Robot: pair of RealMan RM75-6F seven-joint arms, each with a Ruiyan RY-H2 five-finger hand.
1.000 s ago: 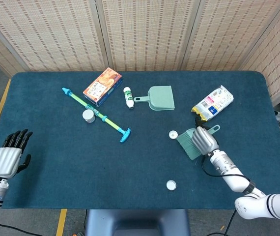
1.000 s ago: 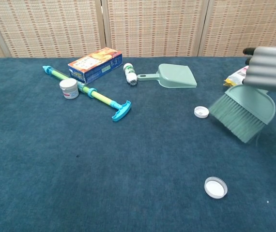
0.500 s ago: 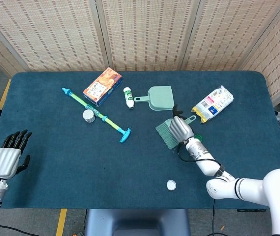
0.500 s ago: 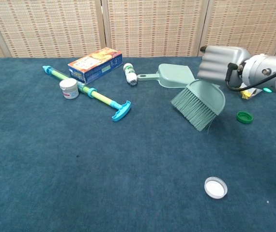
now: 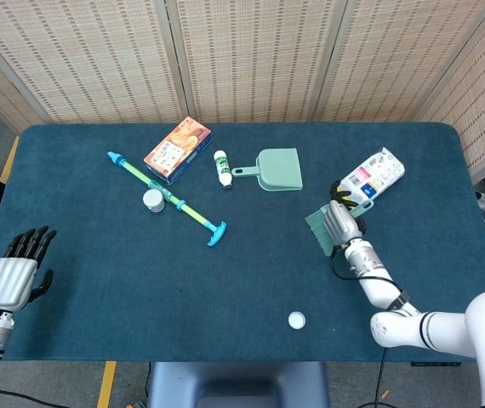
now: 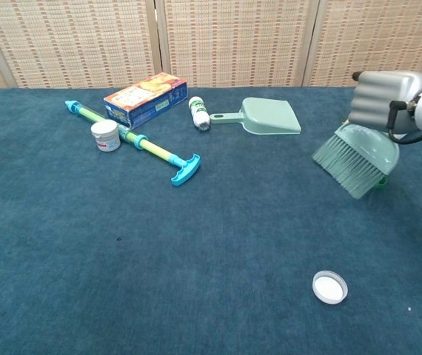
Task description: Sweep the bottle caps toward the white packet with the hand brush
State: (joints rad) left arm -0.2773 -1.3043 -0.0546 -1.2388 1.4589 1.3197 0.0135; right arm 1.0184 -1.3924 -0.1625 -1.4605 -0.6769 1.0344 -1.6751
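One white cap lies alone near the front edge of the tabletop, well apart from the white packet at the far right. By my reading, that cap is the work left. A sliver of green shows just under the brush in the chest view, perhaps another cap beside the packet, but too little of it shows to be sure.

The right robot hand is clamped on the brush handle, bristles pointing down and to the left, held just short of the packet. Whether the bristles touch the cloth I cannot tell. The next move probably calls for carrying the brush to the near side of the white cap, setting the bristles down behind it, and drawing it toward the packet.

The left robot hand is at the front left corner, holding nothing, fingers extended and slightly spread.
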